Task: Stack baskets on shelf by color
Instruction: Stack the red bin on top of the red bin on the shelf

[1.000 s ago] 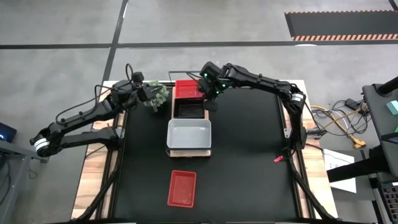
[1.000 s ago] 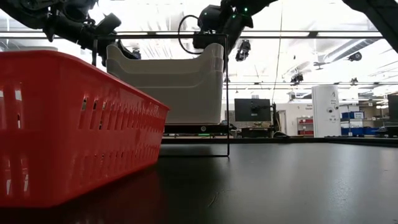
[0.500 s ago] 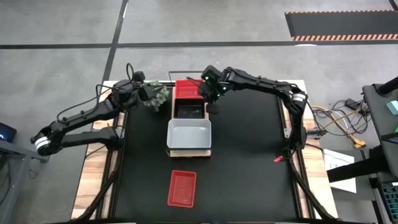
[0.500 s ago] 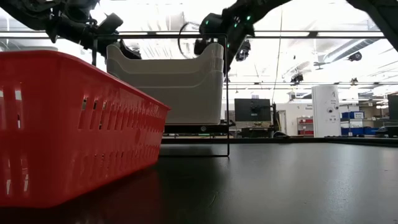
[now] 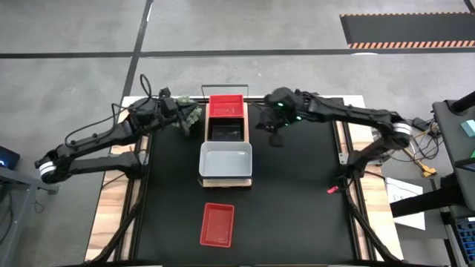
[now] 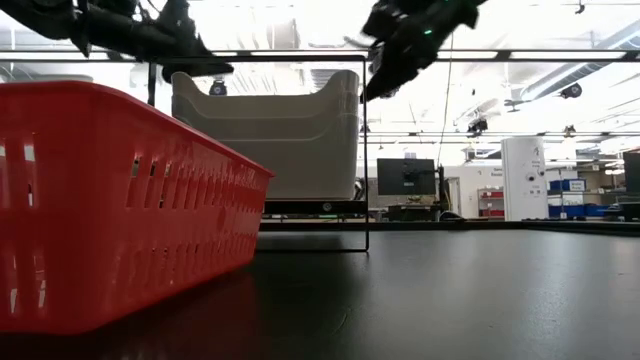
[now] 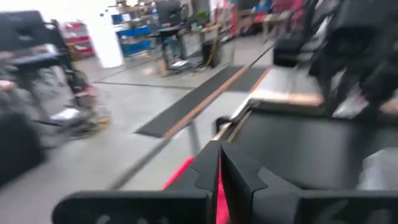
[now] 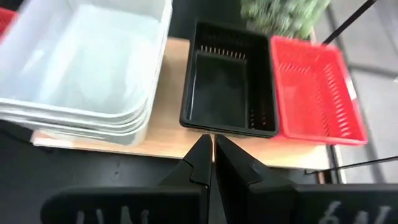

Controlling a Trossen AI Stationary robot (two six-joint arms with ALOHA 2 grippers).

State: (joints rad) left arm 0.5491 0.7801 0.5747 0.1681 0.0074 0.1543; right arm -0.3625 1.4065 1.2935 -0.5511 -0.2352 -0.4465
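The shelf [image 5: 225,182] runs from the table's middle to its far edge. It carries a red basket [image 5: 226,106] at the far end, a black basket [image 5: 226,131] in the middle and stacked white baskets [image 5: 225,159] at the near end. Another red basket [image 5: 217,224] lies alone on the table near the front. My right gripper [image 5: 269,132] hangs shut above the table, right of the black basket and clear of it. My left gripper [image 5: 178,115] is shut, level, left of the shelf's far end above a green plant [image 5: 193,113]. My left gripper is above the green plant; I cannot tell whether it touches the plant. Nothing shows between its shut fingers [image 7: 219,171] in the left wrist view.
The shelf's thin dark wire frame [image 6: 365,150] rises at its ends. Bare black tabletop [image 5: 297,193] lies right of the shelf and around the loose red basket. The right wrist view shows the white stack [image 8: 81,68], black basket [image 8: 227,81], red basket [image 8: 314,90] and plant [image 8: 283,15].
My right gripper has drawn back from the far baskets on the shelf toward the table's right edge, staying shut and empty. My left gripper has rolled about its own line above the plant. The baskets have kept their places.
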